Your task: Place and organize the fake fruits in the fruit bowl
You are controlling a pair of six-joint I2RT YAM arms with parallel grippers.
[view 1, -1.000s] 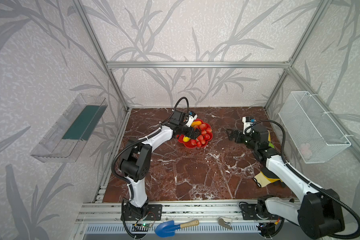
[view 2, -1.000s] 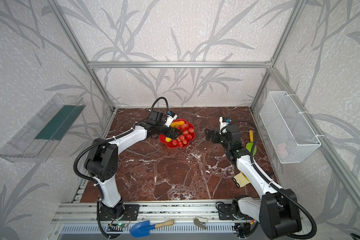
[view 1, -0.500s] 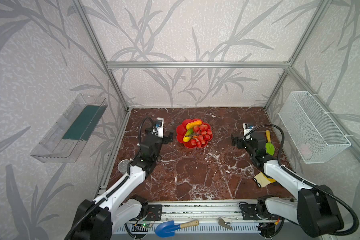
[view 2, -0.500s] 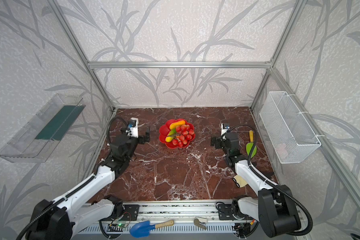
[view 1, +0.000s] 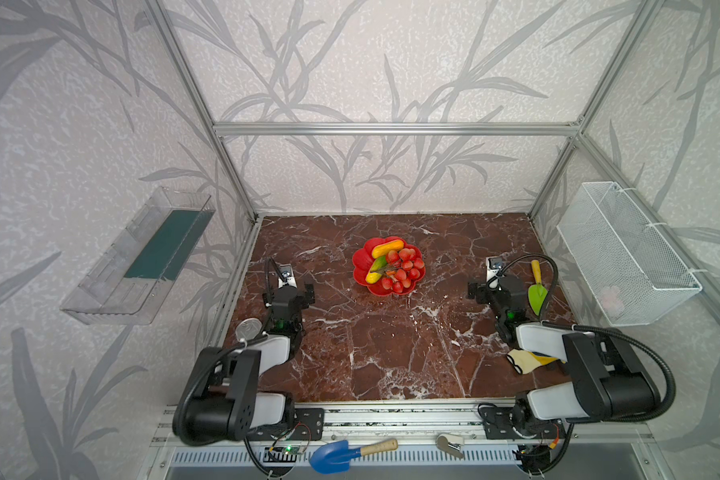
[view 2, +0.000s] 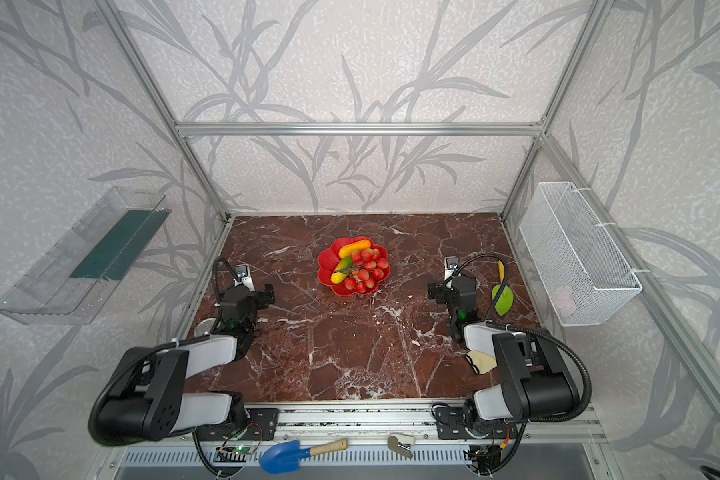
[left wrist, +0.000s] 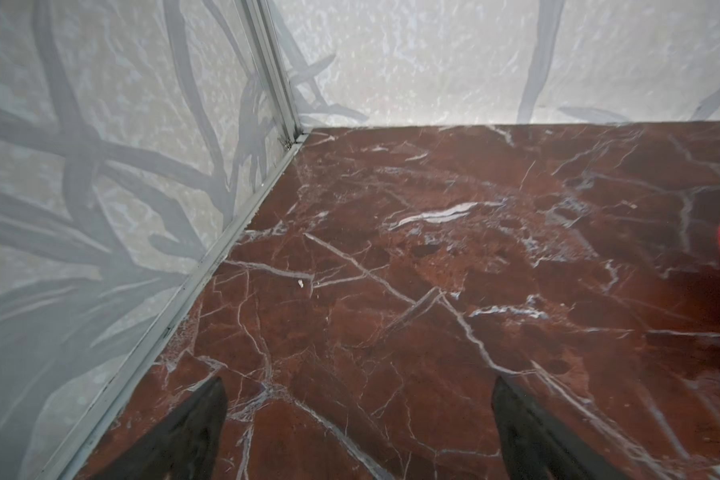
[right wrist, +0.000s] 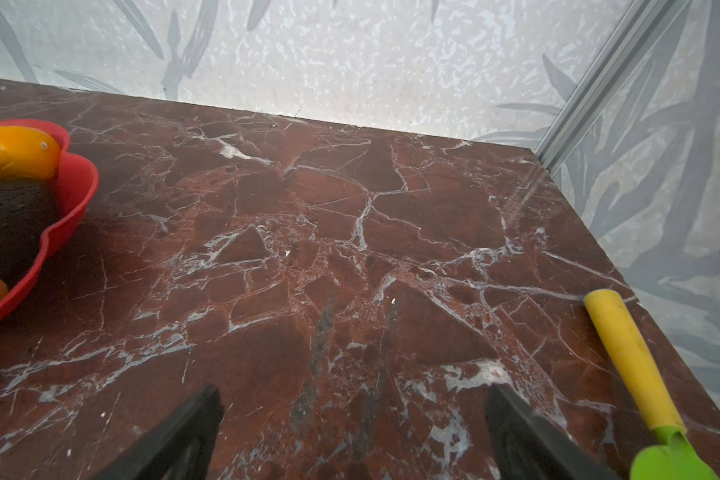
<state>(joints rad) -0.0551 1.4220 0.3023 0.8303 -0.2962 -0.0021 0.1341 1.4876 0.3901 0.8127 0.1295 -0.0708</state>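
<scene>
Fruit bowl [view 1: 361,262] sits on the surface [view 1: 391,353], centre, toward the rear; the fake fruits [view 1: 396,266] lie inside it. Left claw [left wrist: 358,380] stands to its left, right claw [right wrist: 353,387] to its right, both well apart from it. Trowel [view 1: 537,291] lies just right of the right claw. Glove [view 1: 520,361] lies front right, partly under that arm. Basket [view 1: 599,249] hangs on the right wall, tray [view 1: 113,291] on the left.

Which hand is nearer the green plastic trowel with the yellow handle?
Right. The right hand sits open just beside the green trowel, not touching; the left hand is far off, beyond the red flower-shaped fruit bowl.
</scene>
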